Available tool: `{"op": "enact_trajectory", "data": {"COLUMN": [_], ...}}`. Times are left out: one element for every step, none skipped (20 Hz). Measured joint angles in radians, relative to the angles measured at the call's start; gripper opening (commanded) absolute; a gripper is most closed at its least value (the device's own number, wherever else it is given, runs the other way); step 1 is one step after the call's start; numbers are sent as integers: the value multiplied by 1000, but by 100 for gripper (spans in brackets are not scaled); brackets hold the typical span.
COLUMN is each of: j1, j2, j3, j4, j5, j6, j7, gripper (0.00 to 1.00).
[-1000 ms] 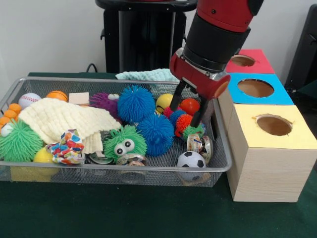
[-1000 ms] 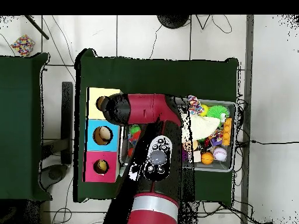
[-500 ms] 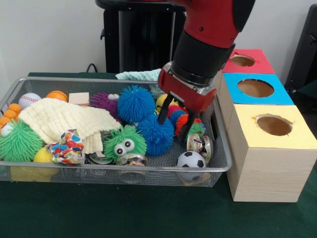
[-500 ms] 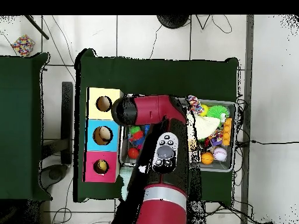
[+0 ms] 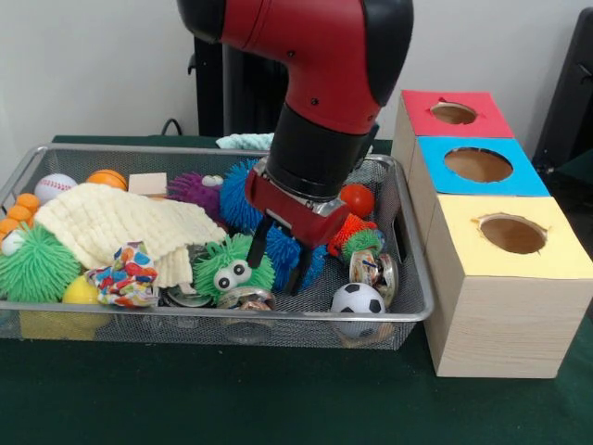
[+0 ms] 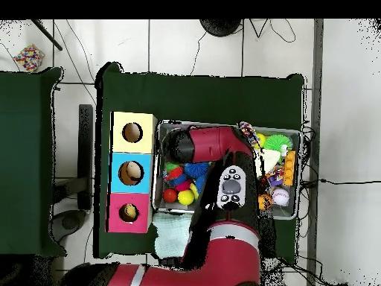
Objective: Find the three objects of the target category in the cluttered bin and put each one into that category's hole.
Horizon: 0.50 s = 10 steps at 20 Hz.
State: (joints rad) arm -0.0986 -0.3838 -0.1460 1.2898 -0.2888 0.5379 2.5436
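The wire mesh bin (image 5: 408,311) holds a clutter of toys. A polka-dot white cloth piece (image 5: 125,275) lies at its near left, next to a cream knitted cloth (image 5: 116,222). A pale teal cloth (image 5: 243,141) lies behind the bin; in the overhead view (image 6: 175,229) it rests on the table beside the bin. My gripper (image 5: 281,260) is open and empty, its fingers down over a blue puffer ball (image 5: 289,248), right of a green puffer ball with eyes (image 5: 232,269). The yellow-topped box with its hole (image 5: 511,233) stands at the right; in the overhead view (image 6: 132,132) it is at the left.
Blue-topped (image 5: 477,164) and red-topped (image 5: 453,112) holes sit behind the yellow one. In the bin: a large blue puffer ball (image 5: 239,195), a red ball (image 5: 357,198), a soccer ball (image 5: 357,298), a baseball (image 5: 54,187), an orange ball (image 5: 107,178), a green puffer ball (image 5: 35,266).
The arm has swung leftward in the front view, away from the boxes, and the open gripper has dropped lower into the bin over the blue puffer ball.
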Motion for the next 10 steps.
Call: {"op": "enact_trajectory", "data": {"j1": [-7, -8, -10, -11, -14, -17, -26, -33, -37, -41], "j2": [8, 10, 12, 13, 16, 18, 24, 29, 31, 34], "j3": [6, 8, 10, 12, 16, 21, 31, 39, 41, 44], "j4": [0, 0, 0, 0, 0, -1, -6, -11, -15, -19], "j5": [-21, -30, -35, -40, -50, -58, -73, -85, -92, -99], "j6": [-18, -25, -30, -34, -42, -46, -52, -52, -48, -44], "j7": [0, 0, 0, 0, 0, 0, 0, 0, 0, 0], "gripper": [100, 100, 100, 100, 100, 100, 100, 100, 100, 100]}}
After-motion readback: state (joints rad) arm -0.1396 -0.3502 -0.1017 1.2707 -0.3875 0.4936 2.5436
